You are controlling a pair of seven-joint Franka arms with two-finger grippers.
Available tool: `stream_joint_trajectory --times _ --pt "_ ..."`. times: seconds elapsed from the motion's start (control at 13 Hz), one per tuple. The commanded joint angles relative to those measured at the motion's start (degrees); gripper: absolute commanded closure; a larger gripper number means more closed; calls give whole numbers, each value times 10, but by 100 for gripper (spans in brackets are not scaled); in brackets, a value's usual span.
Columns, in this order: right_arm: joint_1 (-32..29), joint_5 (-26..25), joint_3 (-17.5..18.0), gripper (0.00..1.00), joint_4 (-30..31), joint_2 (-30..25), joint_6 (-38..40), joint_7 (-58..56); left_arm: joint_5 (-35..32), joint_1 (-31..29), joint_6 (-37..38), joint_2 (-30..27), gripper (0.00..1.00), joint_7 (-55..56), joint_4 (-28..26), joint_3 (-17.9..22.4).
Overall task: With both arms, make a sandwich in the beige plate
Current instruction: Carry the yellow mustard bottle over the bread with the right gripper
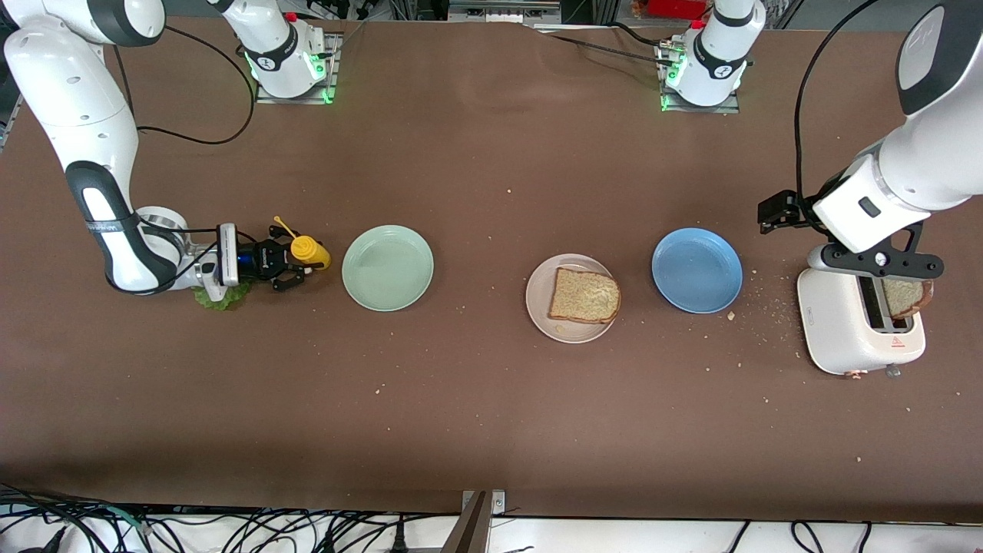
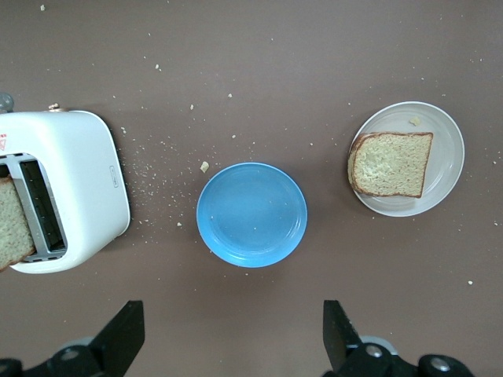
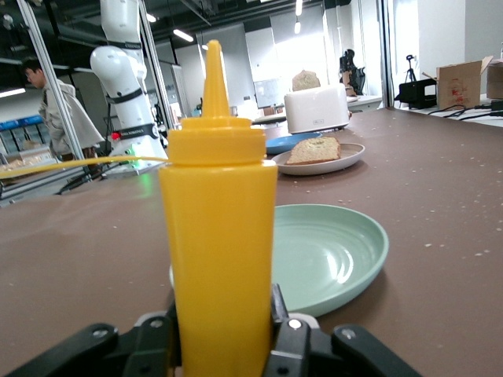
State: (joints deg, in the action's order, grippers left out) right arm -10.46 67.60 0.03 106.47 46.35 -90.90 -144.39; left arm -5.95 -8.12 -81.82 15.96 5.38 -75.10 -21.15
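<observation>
The beige plate (image 1: 537,307) lies mid-table with one bread slice (image 1: 584,296) flat on it; both show in the left wrist view, plate (image 2: 448,149) and slice (image 2: 391,163). A second slice (image 1: 906,296) stands in a white toaster (image 1: 841,326). The lettuce leaf (image 1: 223,296) lies on the table, mostly hidden under my right wrist. My right gripper (image 1: 296,265) is closing on an upright yellow squeeze bottle (image 1: 309,250), (image 3: 220,236) beside the mint-green plate. My left gripper (image 2: 232,338) is open and empty, high over the table by the blue plate and toaster.
The mint-green plate (image 1: 388,267) lies toward the right arm's end, the blue plate (image 1: 696,269) between the beige plate and the toaster. Crumbs are scattered around the toaster. Cables run along the table's near edge.
</observation>
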Motion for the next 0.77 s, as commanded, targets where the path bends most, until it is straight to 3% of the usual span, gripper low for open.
stream_joint_trajectory --times 0.0,0.15,0.31,0.69 --pt "32 11 0 100 2 -55 -47 61 21 3 -3 -50 0 -12 -50 6" --pt "54 11 0 100 1 -90 -87 132 65 9 -58 -101 0 -12 -121 40" --pt "77 10 0 100 -11 -107 -123 191 67 49 -98 -117 0 -12 -144 94" --pt "194 3 -1 100 -32 -163 -282 365 61 47 -99 -157 0 -12 -194 93"
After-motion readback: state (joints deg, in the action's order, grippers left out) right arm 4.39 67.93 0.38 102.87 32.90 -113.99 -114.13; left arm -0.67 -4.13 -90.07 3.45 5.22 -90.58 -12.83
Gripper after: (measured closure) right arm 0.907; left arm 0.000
